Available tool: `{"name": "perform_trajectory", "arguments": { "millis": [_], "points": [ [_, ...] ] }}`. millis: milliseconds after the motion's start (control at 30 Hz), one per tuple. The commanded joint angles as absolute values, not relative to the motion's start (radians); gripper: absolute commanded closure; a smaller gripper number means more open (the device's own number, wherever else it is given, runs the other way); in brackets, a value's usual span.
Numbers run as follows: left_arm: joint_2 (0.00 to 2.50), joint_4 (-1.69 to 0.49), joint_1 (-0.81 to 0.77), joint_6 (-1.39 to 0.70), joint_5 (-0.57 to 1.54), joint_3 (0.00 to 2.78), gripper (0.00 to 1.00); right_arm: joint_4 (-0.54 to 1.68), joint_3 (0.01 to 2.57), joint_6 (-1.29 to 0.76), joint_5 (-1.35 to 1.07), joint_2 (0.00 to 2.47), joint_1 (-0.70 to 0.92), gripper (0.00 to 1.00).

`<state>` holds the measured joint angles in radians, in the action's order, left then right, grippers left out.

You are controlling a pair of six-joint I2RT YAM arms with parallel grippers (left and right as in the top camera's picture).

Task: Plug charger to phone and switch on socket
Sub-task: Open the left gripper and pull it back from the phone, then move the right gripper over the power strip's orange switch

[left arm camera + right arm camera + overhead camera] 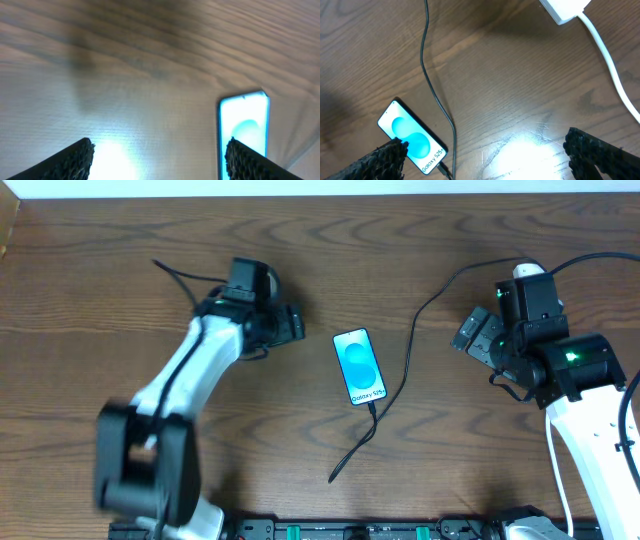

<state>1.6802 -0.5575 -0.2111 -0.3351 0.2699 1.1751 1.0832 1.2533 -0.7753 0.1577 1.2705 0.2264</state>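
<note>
The phone [358, 366] is located at overhead frame centre, with the charger [422, 50] passing its lower end. The socket [565, 9] lies upper right. The jaws of the left gripper [160, 165] and right gripper [487, 160] are held apart

Evenly lit — glare patches, left wrist view blurred.

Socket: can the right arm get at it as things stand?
Probably yes. The socket sits near the open right end effector, bare table between them; only its white cord trails beside. Most of the socket is out of frame.
</note>
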Motion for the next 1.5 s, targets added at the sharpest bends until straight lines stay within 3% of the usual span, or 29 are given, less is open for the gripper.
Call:
{"name": "perform_trajectory", "arguments": {
  "millis": [0, 167, 367, 833, 1067, 1233, 1467],
  "points": [
    [1.517, -0.630, -0.213, -0.173, 0.139, 1.180, 0.16, 1.083, 1.247, -0.761, 0.175, 1.277, 0.222, 0.01],
    [1.335, -0.757, -0.212, -0.173, -0.010, 1.180, 0.16, 1.075, 1.247, -0.761, 0.174, 1.277, 0.222, 0.01],
    [1.204, -0.811, -0.213, -0.173, -0.012, 1.180, 0.16, 1.068, 1.247, -0.762, 0.174, 1.277, 0.222, 0.01],
    [1.188, -0.811, -0.213, -0.173, -0.012, 1.180, 0.16, 1.067, 1.247, -0.761, 0.166, 1.277, 0.222, 0.01],
    [1.188, -0.811, -0.213, -0.173, -0.012, 1.180, 0.16, 1.018, 1.249, -0.601, 0.160, 1.277, 0.216, 0.01],
    [1.188, -0.811, -0.212, -0.173, -0.012, 1.180, 0.16, 1.023, 1.285, -0.517, 0.064, 1.282, 0.143, 0.01],
    [1.188, -0.811, -0.213, -0.173, -0.012, 1.180, 0.16, 1.074, 1.473, -0.377, -0.195, 1.377, -0.085, 0.01]
  ]
}}
